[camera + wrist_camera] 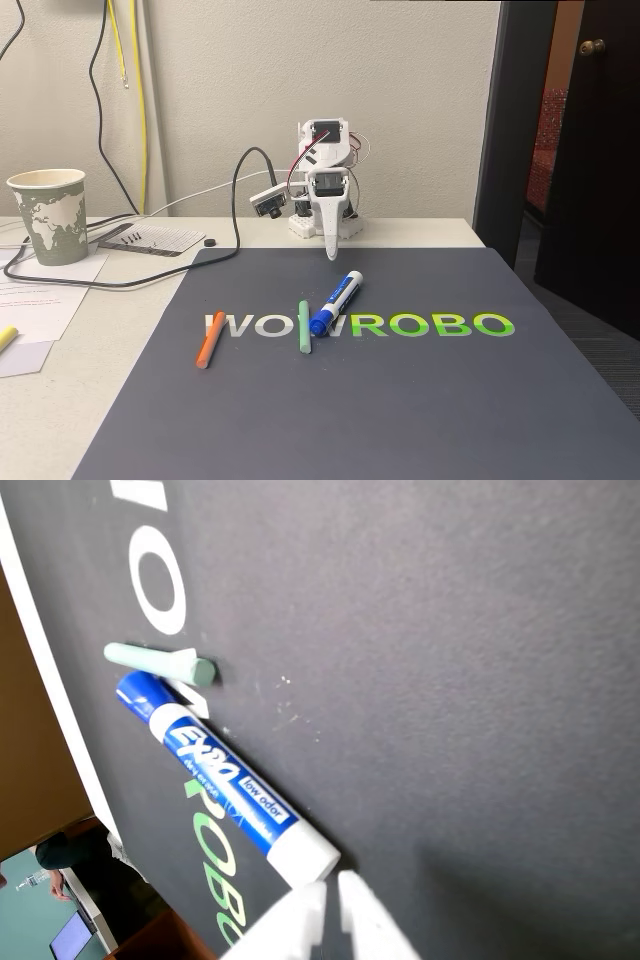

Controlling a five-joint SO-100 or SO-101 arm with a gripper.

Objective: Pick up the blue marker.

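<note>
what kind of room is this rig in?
Probably an office or small lab: a white desk pushed against a plain wall, a paper coffee cup with a world-map print, loose printed papers, black and yellow cables running down the wall, and a dark door ajar at right.

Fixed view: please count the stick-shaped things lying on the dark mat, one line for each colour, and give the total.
Blue-capped: 1, the blue marker
Green: 1, the thin green stick
Orange: 1, the thin orange stick
Total: 3 on the dark mat
</note>
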